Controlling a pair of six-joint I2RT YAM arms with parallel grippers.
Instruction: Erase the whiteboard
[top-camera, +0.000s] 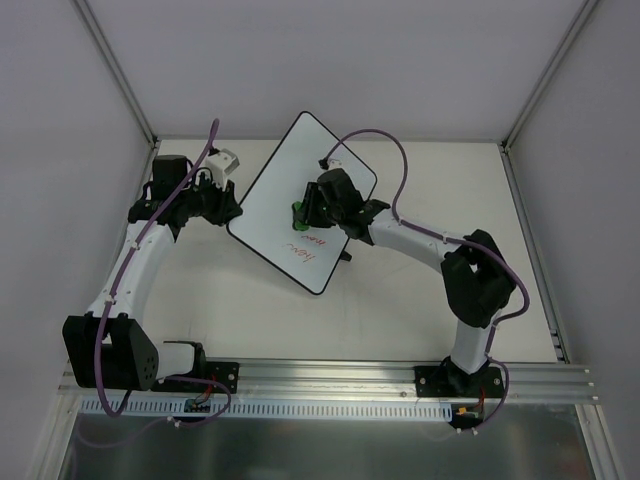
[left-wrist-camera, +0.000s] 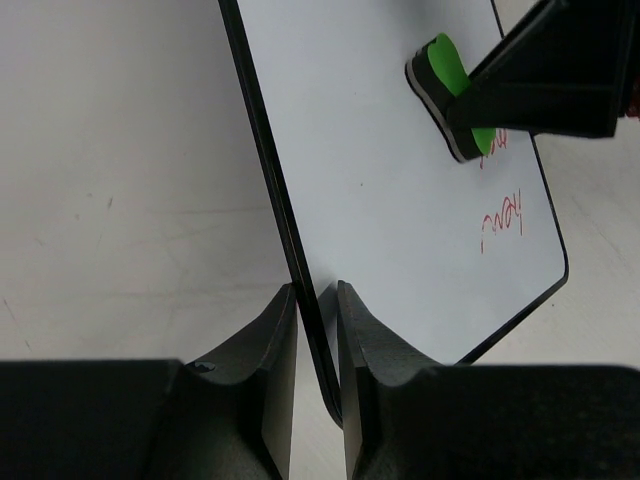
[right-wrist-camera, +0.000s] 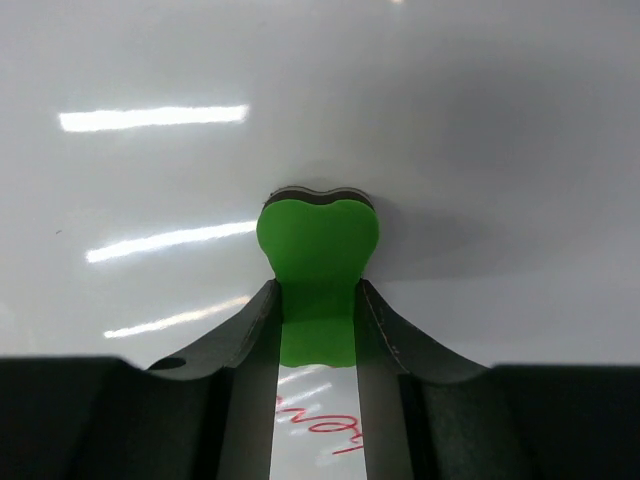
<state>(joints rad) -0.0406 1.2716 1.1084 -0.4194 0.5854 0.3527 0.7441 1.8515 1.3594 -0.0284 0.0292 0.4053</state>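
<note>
Left gripper (left-wrist-camera: 317, 300) pinches the left edge of the whiteboard (left-wrist-camera: 380, 200); right gripper (right-wrist-camera: 318, 292) presses a held green eraser (right-wrist-camera: 318, 235) against it, just beyond red writing (left-wrist-camera: 503, 220).

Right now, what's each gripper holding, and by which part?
Left gripper clamps the whiteboard by its black-framed edge. Right gripper holds the green eraser by its near end, with the lobed end sticking out past the fingertips.

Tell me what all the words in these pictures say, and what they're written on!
Red handwriting on the whiteboard: maybe "there", but too small and slanted to read for sure.
More red strokes beside it: partly hidden by the green eraser, unreadable.
No other words, labels or numbers show.
</note>
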